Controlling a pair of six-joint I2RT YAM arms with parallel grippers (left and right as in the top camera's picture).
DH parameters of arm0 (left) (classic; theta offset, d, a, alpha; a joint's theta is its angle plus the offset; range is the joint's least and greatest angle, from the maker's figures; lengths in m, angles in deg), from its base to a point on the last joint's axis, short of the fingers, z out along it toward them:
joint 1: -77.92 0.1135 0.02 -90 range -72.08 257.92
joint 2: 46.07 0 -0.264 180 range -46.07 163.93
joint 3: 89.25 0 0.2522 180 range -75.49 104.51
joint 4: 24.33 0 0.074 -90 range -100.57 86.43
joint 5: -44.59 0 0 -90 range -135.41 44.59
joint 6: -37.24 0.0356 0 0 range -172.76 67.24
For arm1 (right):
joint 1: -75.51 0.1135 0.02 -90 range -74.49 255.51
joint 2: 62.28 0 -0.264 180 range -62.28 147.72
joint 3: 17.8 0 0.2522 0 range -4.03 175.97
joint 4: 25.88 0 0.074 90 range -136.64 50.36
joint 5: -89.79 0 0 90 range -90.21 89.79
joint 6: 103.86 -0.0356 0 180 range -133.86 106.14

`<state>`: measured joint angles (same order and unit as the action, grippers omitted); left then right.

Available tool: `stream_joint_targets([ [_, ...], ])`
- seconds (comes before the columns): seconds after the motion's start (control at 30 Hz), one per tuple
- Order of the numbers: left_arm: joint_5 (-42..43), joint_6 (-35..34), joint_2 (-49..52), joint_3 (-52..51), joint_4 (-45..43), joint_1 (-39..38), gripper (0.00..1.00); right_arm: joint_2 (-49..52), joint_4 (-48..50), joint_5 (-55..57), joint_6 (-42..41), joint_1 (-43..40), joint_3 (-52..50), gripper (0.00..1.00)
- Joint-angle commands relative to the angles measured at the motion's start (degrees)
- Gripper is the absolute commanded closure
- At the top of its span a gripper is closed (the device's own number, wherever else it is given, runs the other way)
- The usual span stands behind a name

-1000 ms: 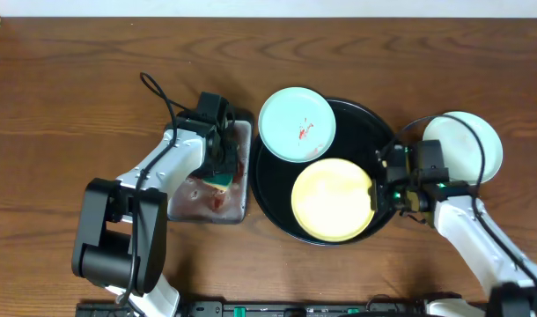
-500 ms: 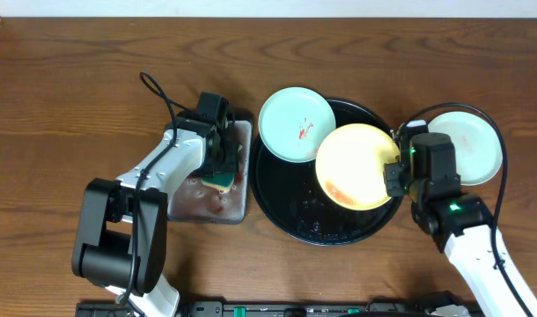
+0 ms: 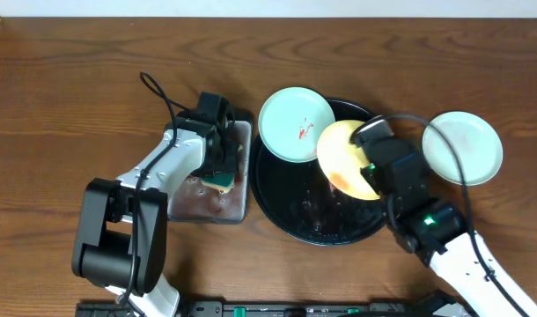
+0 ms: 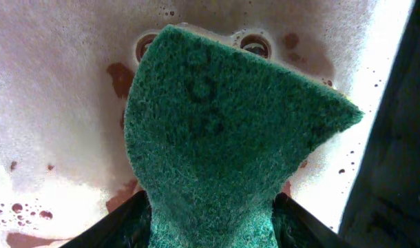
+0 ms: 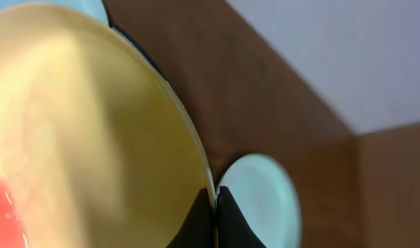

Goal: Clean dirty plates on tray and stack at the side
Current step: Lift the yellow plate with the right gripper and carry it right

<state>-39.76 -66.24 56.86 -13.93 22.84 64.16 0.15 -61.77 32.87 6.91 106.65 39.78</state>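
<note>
Yellow plate [image 3: 342, 157]: tilted, rim clamped by our right gripper [image 5: 215, 203].
Sponge [image 4: 217, 131]: nine o'clock of plate, pinched by our left gripper [image 4: 210, 207].

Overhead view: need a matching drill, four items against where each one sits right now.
Items
1. yellow plate
2. smeared mint plate
3. clean-looking mint plate
4. green sponge

Places
A. flat on the table, right of the tray
B. pinched in the left claw over the grey pan
C. held tilted above the tray by the right claw
D. overlapping the tray's upper-left rim

Pairs: 1-C, 2-D, 3-A, 4-B
</note>
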Motion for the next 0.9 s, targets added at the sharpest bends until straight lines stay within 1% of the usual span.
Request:
stream_joint_targets([
  [0.0, -0.3, 0.1, 0.2, -0.2, 0.2, 0.1, 0.44, -0.7, 2.4, 8.7, 10.6, 3.0, 1.6, 0.99],
  [0.1, -0.3, 0.1, 0.2, -0.2, 0.2, 0.1, 0.44, -0.7, 6.6, 13.6, 14.2, 4.6, 1.6, 0.99],
  [0.37, -0.3, 0.1, 0.2, -0.2, 0.2, 0.1, 0.44, -0.7, 11.6, 16.5, 20.1, 5.4, 1.6, 0.99],
  [0.63, -0.3, 0.1, 0.2, -0.2, 0.2, 0.1, 0.44, -0.7, 14.4, 16.6, 20.1, 5.4, 1.6, 0.99],
  [0.7, -0.3, 0.1, 0.2, -0.2, 0.2, 0.1, 0.44, -0.6, 14.7, 16.3, 15.8, 4.9, 1.6, 0.99],
  [0.77, -0.3, 0.1, 0.2, -0.2, 0.2, 0.1, 0.43, -0.2, 13.9, 13.7, 8.5, 3.3, 1.5, 0.99],
  [0.87, -0.3, 0.1, 0.2, -0.2, 0.2, 0.1, 0.43, 1.4, 9.8, 5.8, -4.2, -1.5, 1.5, 0.99],
])
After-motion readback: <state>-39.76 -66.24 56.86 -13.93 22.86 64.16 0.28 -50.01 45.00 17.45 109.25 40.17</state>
